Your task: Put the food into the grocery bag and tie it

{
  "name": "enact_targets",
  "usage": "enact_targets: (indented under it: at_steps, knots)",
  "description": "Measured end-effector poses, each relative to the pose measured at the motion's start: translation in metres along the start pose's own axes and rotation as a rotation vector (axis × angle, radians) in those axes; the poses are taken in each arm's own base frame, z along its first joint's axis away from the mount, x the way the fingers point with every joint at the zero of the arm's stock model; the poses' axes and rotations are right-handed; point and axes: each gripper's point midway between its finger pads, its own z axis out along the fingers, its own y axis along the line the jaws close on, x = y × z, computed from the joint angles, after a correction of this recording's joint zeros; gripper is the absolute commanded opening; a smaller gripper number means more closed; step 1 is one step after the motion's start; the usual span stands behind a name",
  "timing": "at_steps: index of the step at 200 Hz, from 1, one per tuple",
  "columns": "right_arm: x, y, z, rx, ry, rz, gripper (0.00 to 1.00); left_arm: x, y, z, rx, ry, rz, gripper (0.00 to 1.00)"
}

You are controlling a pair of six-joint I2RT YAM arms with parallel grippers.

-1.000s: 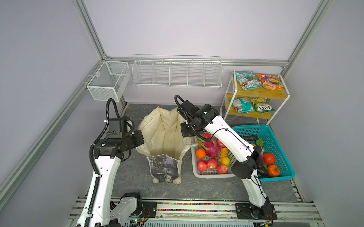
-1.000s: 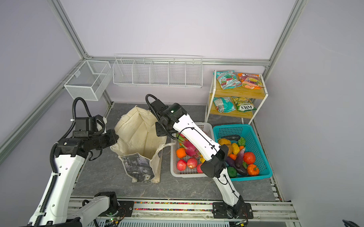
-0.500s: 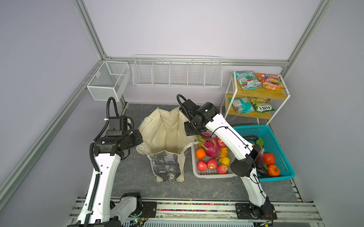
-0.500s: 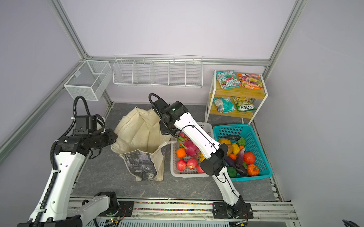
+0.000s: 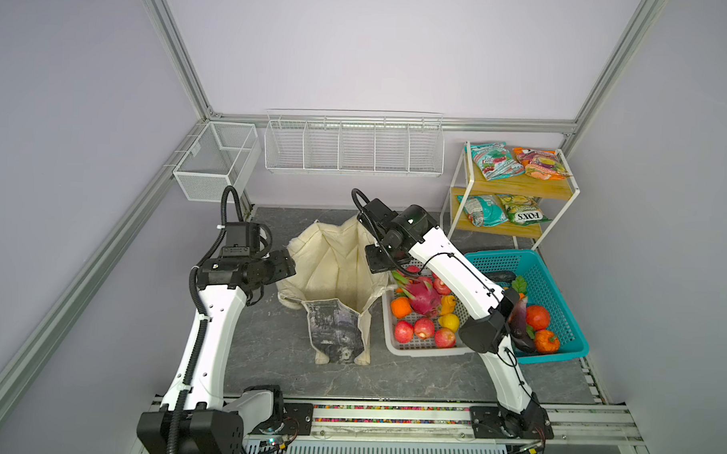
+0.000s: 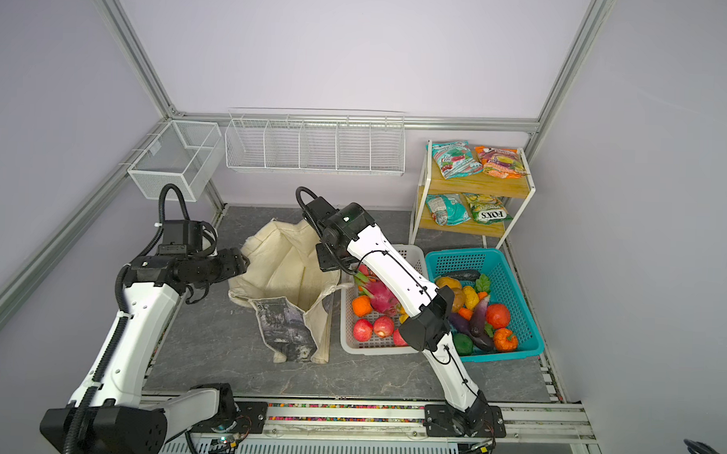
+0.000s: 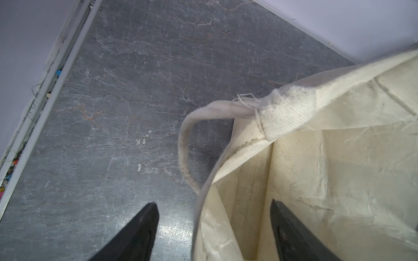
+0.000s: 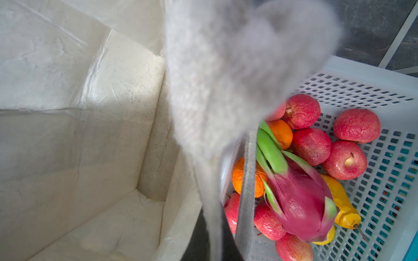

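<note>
The cream grocery bag (image 5: 335, 268) (image 6: 285, 267) stands open on the grey table, its printed side toward the front. My left gripper (image 5: 287, 267) (image 7: 212, 226) is open at the bag's left rim (image 7: 339, 158), with the rim between its spread fingers (image 7: 144, 226), loose. A handle (image 7: 185, 140) loops outside the rim. My right gripper (image 5: 377, 257) (image 8: 210, 244) is shut on the bag's right rim, with blurred cloth draped before its camera. The bag's inside (image 8: 90, 135) shows no food. A pink dragon fruit (image 5: 419, 294) (image 8: 298, 203) lies among red, orange and yellow pieces.
A white perforated basket (image 5: 424, 350) of fruit sits right of the bag. A teal basket (image 5: 557, 355) of vegetables is beyond it. A wooden shelf (image 5: 517, 187) at back right carries snack packets, a teal one (image 5: 495, 160) on top. Wire baskets (image 5: 352, 144) hang on the back wall.
My left gripper has opened and let go of the bag's left rim. The right arm has kept its hold and has barely moved.
</note>
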Motion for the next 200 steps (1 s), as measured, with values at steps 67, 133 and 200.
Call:
enact_targets:
  at_steps: [67,133,200]
  knots:
    - [-0.002,0.006,0.0,-0.03,-0.006,0.001,0.08,0.0,0.005,0.019,-0.028,0.042,-0.006,0.0]
    - [-0.006,-0.003,0.0,0.023,-0.032,0.003,0.21,-0.006,0.031,0.01,-0.187,0.012,0.001,0.0]
    - [-0.007,0.006,0.0,-0.016,-0.033,-0.003,0.48,-0.007,0.032,0.01,-0.19,0.012,0.006,0.0]
